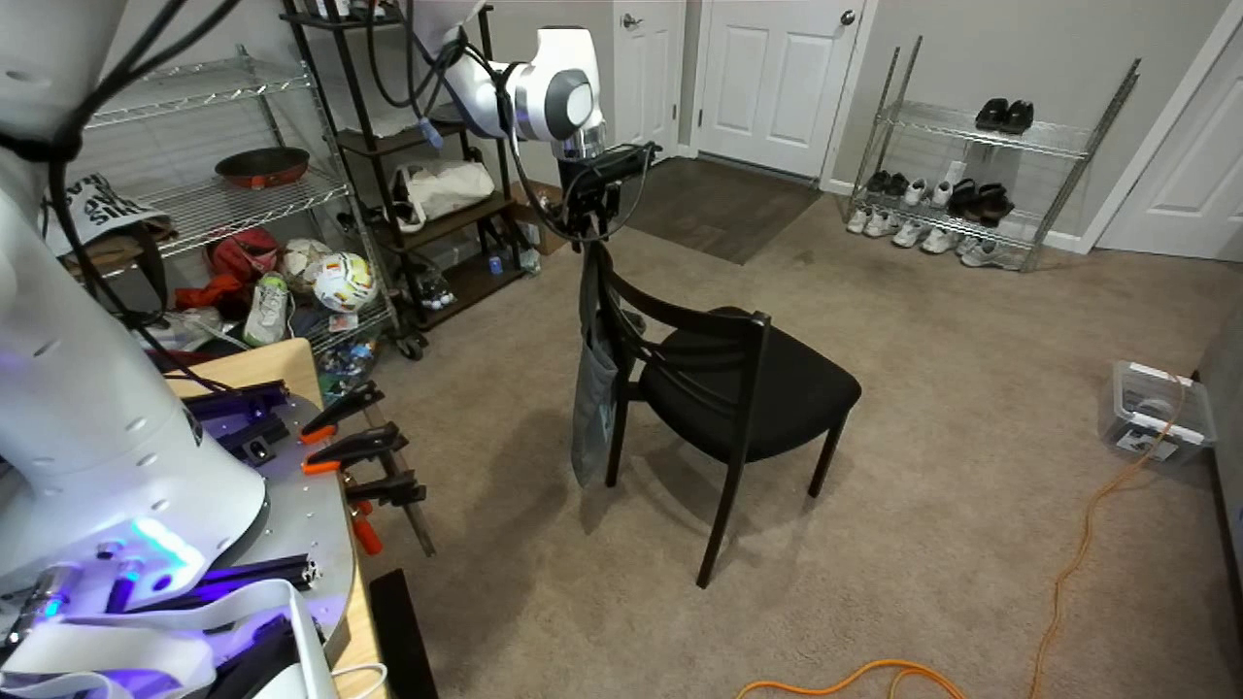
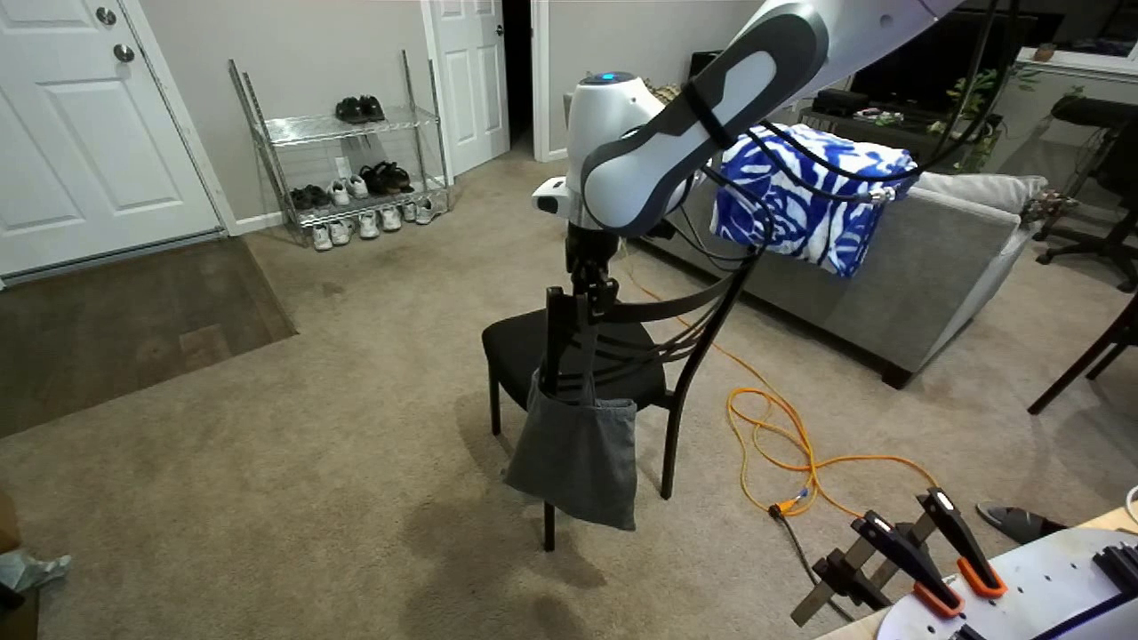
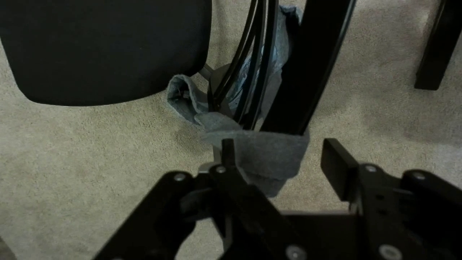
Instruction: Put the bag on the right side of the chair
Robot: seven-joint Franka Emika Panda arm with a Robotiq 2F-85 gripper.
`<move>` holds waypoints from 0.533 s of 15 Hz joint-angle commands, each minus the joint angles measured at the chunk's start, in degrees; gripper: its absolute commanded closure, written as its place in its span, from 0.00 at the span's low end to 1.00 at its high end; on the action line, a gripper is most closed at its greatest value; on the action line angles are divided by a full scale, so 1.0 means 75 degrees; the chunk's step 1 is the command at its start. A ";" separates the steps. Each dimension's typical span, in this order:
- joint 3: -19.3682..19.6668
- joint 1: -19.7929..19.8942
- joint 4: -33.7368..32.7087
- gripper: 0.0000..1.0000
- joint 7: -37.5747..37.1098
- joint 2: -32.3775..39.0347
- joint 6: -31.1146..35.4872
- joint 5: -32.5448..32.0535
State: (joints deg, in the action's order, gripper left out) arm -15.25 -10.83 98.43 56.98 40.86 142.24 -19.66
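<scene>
The black chair stands on the carpet; its seat shows in an exterior view and its backrest in an exterior view. The grey-blue bag hangs limp behind the backrest, by a strap looped over one top corner; it also shows edge-on in an exterior view. In the wrist view the bag's strap wraps over the end of the chair's top rail. My gripper is open, its fingers apart around that corner and strap, just above it. The gripper also shows in both exterior views.
A grey sofa with a blue-white blanket stands beyond the chair. An orange cord lies on the floor. Clamps stick out from the robot's table. Shelves and a shoe rack stand along the walls.
</scene>
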 commanded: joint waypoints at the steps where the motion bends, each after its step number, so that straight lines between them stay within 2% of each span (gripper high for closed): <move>1: 0.0045 -0.0030 0.0003 0.66 0.0223 -0.0070 0.0086 0.0017; 5: 0.0150 -0.0136 0.0093 0.93 0.0032 -0.0275 0.0227 -0.0115; 6: 0.0125 -0.0119 0.0089 0.48 0.0055 -0.0273 0.0186 -0.0066; 8: 0.0141 -0.0130 0.0070 0.49 0.0061 -0.0253 0.0153 -0.0052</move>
State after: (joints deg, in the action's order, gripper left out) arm -14.89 -11.38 97.82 56.92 40.55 142.53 -19.79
